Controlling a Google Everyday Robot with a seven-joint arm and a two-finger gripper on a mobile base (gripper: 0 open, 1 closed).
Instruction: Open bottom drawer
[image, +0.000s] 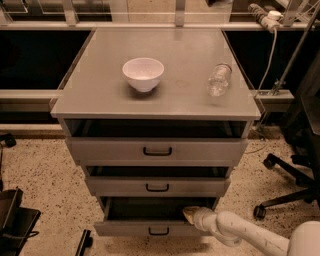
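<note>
The bottom drawer (125, 228) is the narrowest of three grey drawers in the cabinet, with a small black loop handle (158, 231). It stands pulled out, and its dark inside shows above the front. My gripper (191, 214) is at the right part of that drawer's upper edge, reaching into the opening from the lower right on a white arm (240, 232). The mid-sized drawer (157, 186) and the widest top drawer (157, 150) stand above it, each slightly out.
A white bowl (143, 73) and a clear plastic bottle (219, 79) lying on its side rest on the cabinet top (100, 95). An office chair base (285, 187) stands at right. Dark objects (15, 220) sit on the speckled floor at lower left.
</note>
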